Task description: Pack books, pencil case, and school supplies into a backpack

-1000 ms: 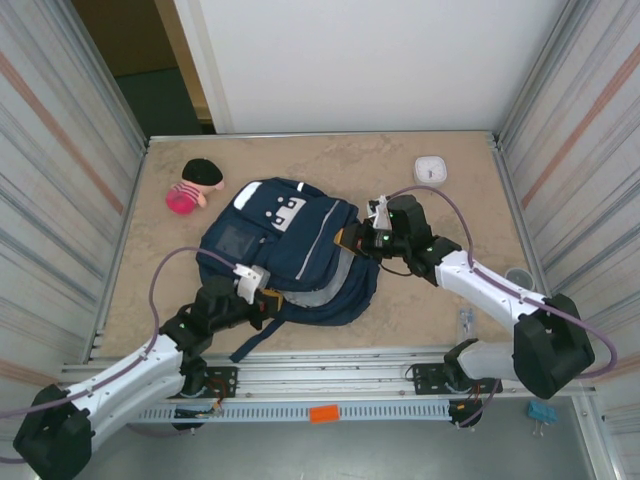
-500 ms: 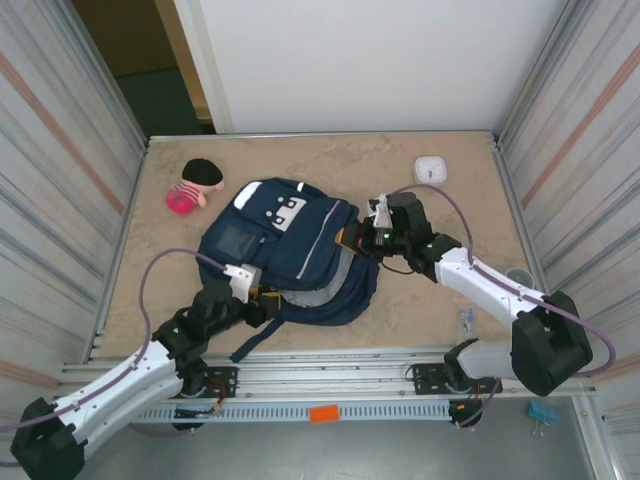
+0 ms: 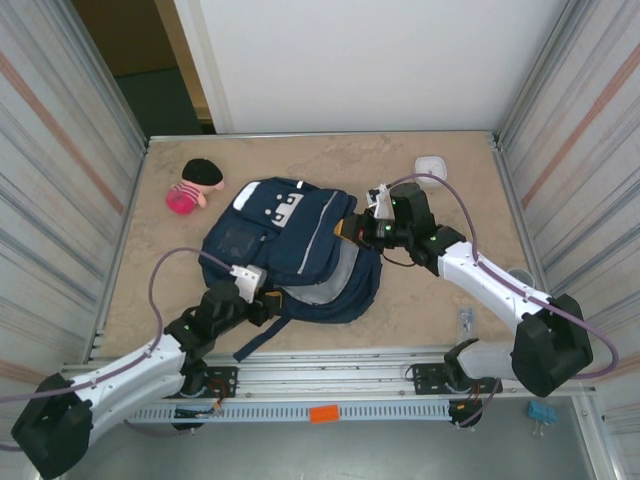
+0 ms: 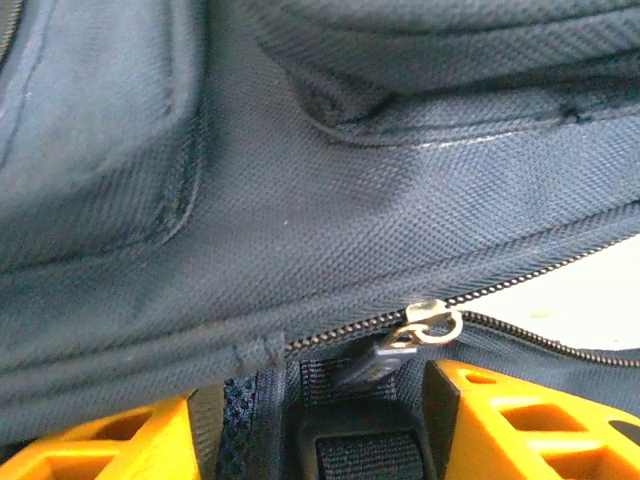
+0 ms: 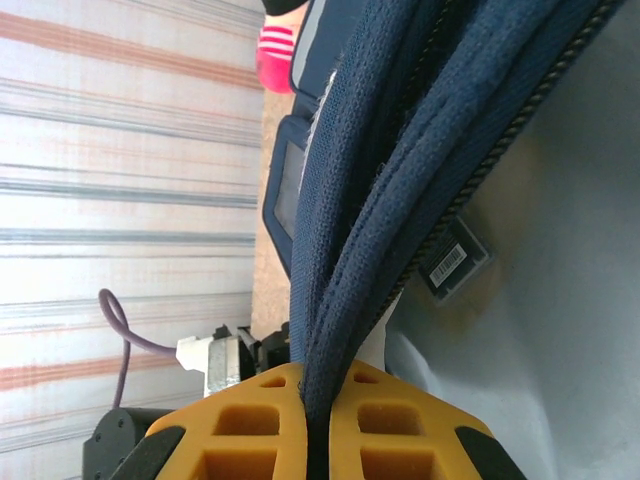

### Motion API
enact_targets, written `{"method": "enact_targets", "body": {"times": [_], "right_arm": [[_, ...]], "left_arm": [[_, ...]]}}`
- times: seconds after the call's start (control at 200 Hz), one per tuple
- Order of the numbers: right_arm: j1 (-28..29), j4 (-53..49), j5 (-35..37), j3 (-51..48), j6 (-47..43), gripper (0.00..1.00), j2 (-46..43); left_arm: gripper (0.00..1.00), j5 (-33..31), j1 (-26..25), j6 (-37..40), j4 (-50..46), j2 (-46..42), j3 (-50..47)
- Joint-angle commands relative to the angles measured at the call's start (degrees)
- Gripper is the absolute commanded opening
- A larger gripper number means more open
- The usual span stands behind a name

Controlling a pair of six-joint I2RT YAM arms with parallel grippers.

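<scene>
backpack [image 3: 290, 245] lies flat mid-table [image 3: 450, 290], front face up. Long axis runs roughly left-to-right, tilted a bit. End with the white patch [image 3: 288, 208] points far-left, and a dark strap [image 3: 258, 338] trails toward the near edge. The opened side faces right, with grey lining [image 3: 338, 278] showing under the lifted navy layer.

right gripper [image 3: 347, 232] is at the backpack's right edge. In the right wrist view the 2 orange fingers [image 5: 385, 430] are clenched together on a folded navy fabric edge of the backpack [image 5: 400, 150], which runs straight up out of the right gripper [image 5: 315, 385]. A barcode tag [image 5: 455, 262] sits on the grey lining beside it.

left gripper [image 3: 264, 298] is at the backpack's near-left edge. In the left wrist view the left gripper [image 4: 312, 385] is released. Its 2 orange fingers [image 4: 530, 420] stand well apart with nothing pinched. A silver zipper pull [image 4: 425, 328] hangs on the zip line just above the gap, nearer the right-hand finger in that view. Cannot tell if it touches a finger.

pink plush toy [image 3: 195, 185] sits far-left, just beside the backpack's corner. white square device [image 3: 430, 167] is far-right, well apart from the backpack.
</scene>
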Motion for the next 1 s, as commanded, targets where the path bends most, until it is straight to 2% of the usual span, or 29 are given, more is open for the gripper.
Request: {"method": "enact_targets", "body": {"times": [0.0,0.14,0.301,0.481,0.732,0.807,0.827,0.887,0.917,0.997], "right_arm": [[-0.8,2.6,-0.8,2.1,-1.7,0.03,-1.6],[-0.8,3.1,-0.6,1.4,-1.6,0.02,-1.2],[-0.8,3.9,0.6,0.3,-1.1,0.01,-0.9],[-0.8,5.1,1.6,-1.3,-0.3,0.0,-0.6],[-0.2,6.6,2.4,-1.9,0.7,0.0,0.3],[-0.3,6.4,2.4,-1.8,0.6,0.0,0.4],[-0.4,6.2,2.4,-1.9,0.5,0.0,0.3],[-0.9,5.6,2.3,-1.9,0.4,0.0,-0.1],[-1.2,5.4,1.9,-1.7,0.5,0.0,-0.3],[-1.6,5.0,0.6,-0.9,0.5,0.0,-0.9]], "left_arm": [[0.53,5.3,-0.1,4.6,7.4,3.3,0.3],[0.36,10.6,-0.2,6.4,8.7,5.8,1.4],[0.12,14.0,-0.4,6.6,8.5,2.7,0.9],[0.0,16.3,-0.6,6.9,6.0,-3.8,-0.6],[0.0,18.3,-0.8,5.5,2.3,-8.6,-1.0],[0.0,15.0,-0.9,4.1,-0.6,-8.9,0.2],[0.03,12.4,-0.9,3.2,-2.1,-9.1,0.7],[0.24,3.7,-0.9,-1.1,-6.4,-9.8,1.7],[0.32,0.7,-0.9,-2.3,-7.8,-10.1,1.9],[0.42,-2.2,-0.9,-2.3,-9.7,-10.2,2.5]]}}
